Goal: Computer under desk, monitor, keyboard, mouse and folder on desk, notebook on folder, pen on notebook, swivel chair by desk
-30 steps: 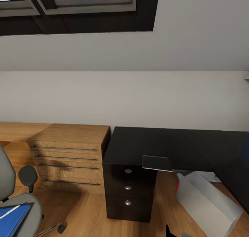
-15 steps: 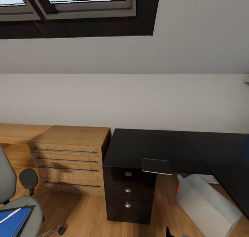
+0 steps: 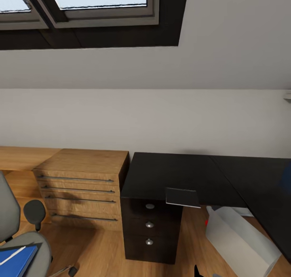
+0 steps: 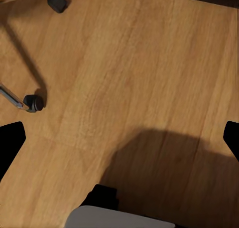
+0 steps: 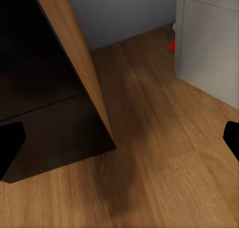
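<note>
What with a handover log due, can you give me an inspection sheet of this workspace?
Surface: desk, black L-shaped top.
Job's things: notebook at the desk's front edge; folder on swivel chair seat, pen on it; computer on the floor under the desk.
Clutter: nothing seen.
Grippers: left gripper and right gripper open, over wood floor.
Cables: nothing seen.
Surroundings: wooden drawer chest beside desk; skylight above.
</note>
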Motion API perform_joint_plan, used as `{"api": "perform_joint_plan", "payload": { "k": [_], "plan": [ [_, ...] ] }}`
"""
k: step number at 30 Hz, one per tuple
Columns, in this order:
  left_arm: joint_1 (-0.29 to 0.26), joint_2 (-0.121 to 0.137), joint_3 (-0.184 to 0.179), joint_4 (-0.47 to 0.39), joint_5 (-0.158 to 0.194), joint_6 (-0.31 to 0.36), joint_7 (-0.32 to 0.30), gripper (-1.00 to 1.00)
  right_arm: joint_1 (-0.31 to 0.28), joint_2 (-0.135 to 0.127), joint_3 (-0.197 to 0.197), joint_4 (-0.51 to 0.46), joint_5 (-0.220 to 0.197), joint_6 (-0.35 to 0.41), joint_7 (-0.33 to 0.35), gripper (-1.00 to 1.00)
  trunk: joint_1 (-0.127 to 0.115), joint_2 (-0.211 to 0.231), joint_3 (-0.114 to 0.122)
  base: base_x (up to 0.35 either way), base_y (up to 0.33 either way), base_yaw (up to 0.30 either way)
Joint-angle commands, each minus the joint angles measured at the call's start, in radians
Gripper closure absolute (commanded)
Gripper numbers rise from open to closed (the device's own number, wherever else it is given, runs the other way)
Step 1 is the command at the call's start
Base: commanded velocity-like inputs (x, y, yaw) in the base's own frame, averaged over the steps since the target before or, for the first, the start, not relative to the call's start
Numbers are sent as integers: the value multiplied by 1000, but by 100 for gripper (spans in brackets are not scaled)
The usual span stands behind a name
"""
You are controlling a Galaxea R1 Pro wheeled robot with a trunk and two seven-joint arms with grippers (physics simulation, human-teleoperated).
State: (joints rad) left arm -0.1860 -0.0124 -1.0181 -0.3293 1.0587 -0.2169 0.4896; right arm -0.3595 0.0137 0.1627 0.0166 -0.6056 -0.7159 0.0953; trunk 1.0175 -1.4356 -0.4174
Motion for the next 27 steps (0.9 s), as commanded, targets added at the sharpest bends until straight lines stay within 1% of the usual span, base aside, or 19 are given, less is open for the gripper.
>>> {"api": "perform_joint_plan", "payload": {
  "k": [1, 16, 27],
  "plan": [
    [-1, 0, -10, 0, 11, -7, 4, -100, -1, 0, 3, 2, -11, -4, 9, -100, -4, 7, 2, 0, 0, 0],
    [-1, 0, -15, 1, 11, -9, 4, -100, -1, 0, 3, 2, -11, -4, 9, -100, -61, 112, 49, 0, 0, 0],
    [-1, 1, -12, 1, 13, -10, 4, -100, -1, 0, 3, 2, -11, -4, 9, -100, -104, 189, 84, 0, 0, 0]
  ]
}}
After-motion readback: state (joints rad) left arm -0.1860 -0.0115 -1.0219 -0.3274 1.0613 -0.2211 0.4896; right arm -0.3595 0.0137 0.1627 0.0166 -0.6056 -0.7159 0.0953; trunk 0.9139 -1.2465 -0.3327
